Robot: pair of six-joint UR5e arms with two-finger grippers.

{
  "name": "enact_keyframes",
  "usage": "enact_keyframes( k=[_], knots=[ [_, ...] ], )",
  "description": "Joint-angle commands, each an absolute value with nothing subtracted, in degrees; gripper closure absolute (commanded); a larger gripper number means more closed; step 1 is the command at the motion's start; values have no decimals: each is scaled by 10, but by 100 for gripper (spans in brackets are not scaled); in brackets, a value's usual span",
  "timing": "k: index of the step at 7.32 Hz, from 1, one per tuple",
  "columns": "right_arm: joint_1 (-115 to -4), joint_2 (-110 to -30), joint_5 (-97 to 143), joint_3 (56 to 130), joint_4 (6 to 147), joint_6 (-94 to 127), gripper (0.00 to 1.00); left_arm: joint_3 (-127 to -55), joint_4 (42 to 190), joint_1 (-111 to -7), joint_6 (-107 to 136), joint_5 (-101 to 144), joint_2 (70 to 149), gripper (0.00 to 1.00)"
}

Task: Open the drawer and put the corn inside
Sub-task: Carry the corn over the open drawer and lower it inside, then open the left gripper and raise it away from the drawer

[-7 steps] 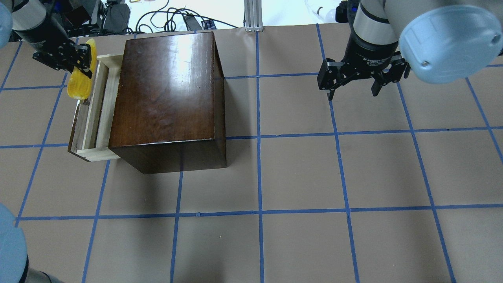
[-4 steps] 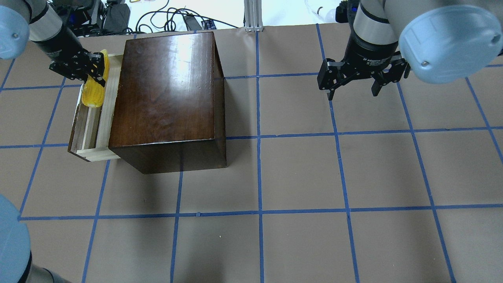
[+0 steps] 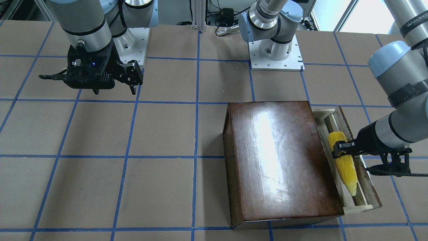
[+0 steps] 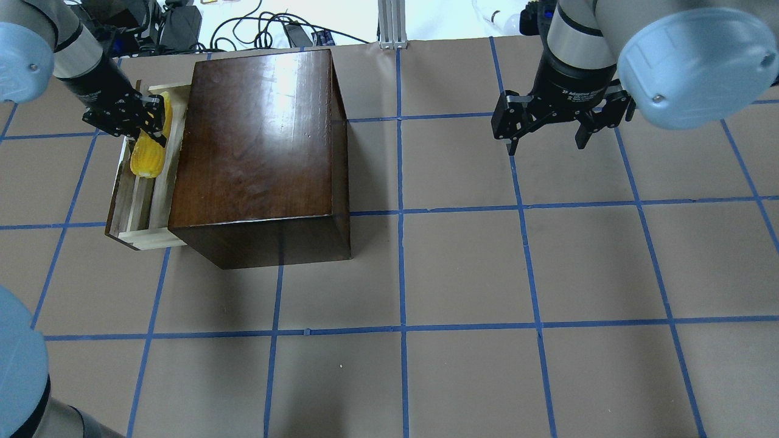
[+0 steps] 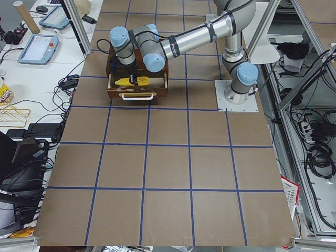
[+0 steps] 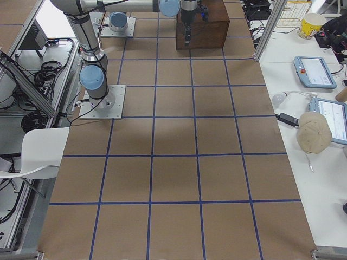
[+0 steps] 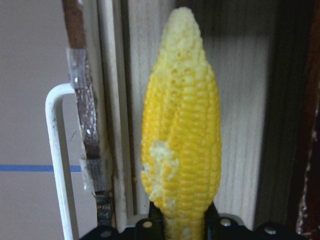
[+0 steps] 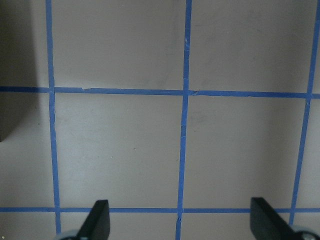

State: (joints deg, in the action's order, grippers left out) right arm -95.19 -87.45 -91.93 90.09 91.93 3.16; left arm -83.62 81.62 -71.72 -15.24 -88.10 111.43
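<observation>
Corn [image 4: 148,158] sits clamped in our left pincer [image 4: 157,121] over the open drawer [image 4: 141,202], perhaps touching it; brown gridded desk [image 4: 462,267].

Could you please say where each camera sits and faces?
Front-facing: across table, facing robot; left gripper holds yellow toy corn.
Overhead: behind robot, looking down; right gripper open.
Exterior left: table's end; left arm near.
Exterior right: opposite end; right arm near.
Left wrist: down at corn, pale wooden drawer.
Right wrist: down at table; fingertips.
Shared: first two show dark-brown wooden box.
</observation>
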Motion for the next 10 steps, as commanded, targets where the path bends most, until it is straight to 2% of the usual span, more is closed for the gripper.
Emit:
enact_keyframes(
  k=[1,4,8,10],
  knots=[
    [-952,-875,-919,901,919,32,0,-835,816,-717,-150,-881,1116,8],
    [-952,-875,-919,901,919,32,0,-828,822,-717,-149,-882,1105,7],
    [-952,-875,-919,901,919,32,0,-788,882,-731,-144,-880,1057,0],
    [-952,-875,-919,901,919,32,0,-784,888,-787,-117,-884,1017,0]
  ],
)
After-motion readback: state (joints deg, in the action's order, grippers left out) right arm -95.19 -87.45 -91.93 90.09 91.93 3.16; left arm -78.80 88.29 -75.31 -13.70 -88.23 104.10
